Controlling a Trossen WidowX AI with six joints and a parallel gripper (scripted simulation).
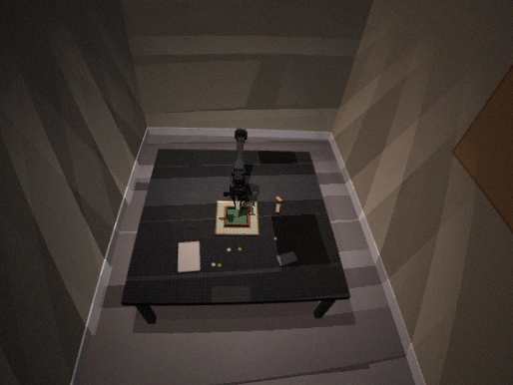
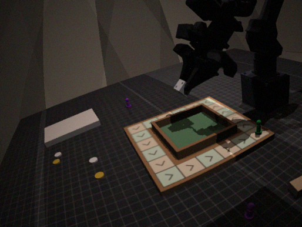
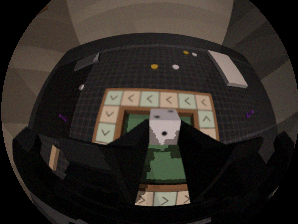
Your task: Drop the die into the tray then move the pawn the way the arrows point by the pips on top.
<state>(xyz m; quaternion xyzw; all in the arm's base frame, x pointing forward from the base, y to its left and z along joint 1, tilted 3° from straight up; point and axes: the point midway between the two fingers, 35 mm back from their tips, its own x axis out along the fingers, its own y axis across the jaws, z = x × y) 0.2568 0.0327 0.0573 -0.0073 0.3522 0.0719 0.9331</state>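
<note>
Above the far side of the board (image 2: 164,182): gripper (image 2: 184,88) tilted, fingers clamped narrow on the die (image 2: 179,85). White cube, small dark pips; two pips visible on the face toward the exterior view, one dark pip on the face toward the wrist camera (image 3: 164,127). Pinched between the two dark fingertips, one at each side, lower part of the cube showing beyond their tips. Held off the table, clear of board and tray, just outside the tray's far wall in the exterior view; seen over the green floor's edge from the wrist.

On the table: board with a ring of pale arrow squares around a brown-walled tray (image 2: 179,151) with green floor, arm's shadow across that floor. Green pawn (image 2: 258,127) upright on a square at the board's right corner, near the arm's base (image 2: 264,91). Purple pawn (image 2: 127,103) upright on the mat, left of the board and apart from it; another purple pawn (image 2: 250,210) near the front edge. White slab (image 2: 71,126) farther left, with two white and two yellow discs (image 2: 99,175) in front of it.
</note>
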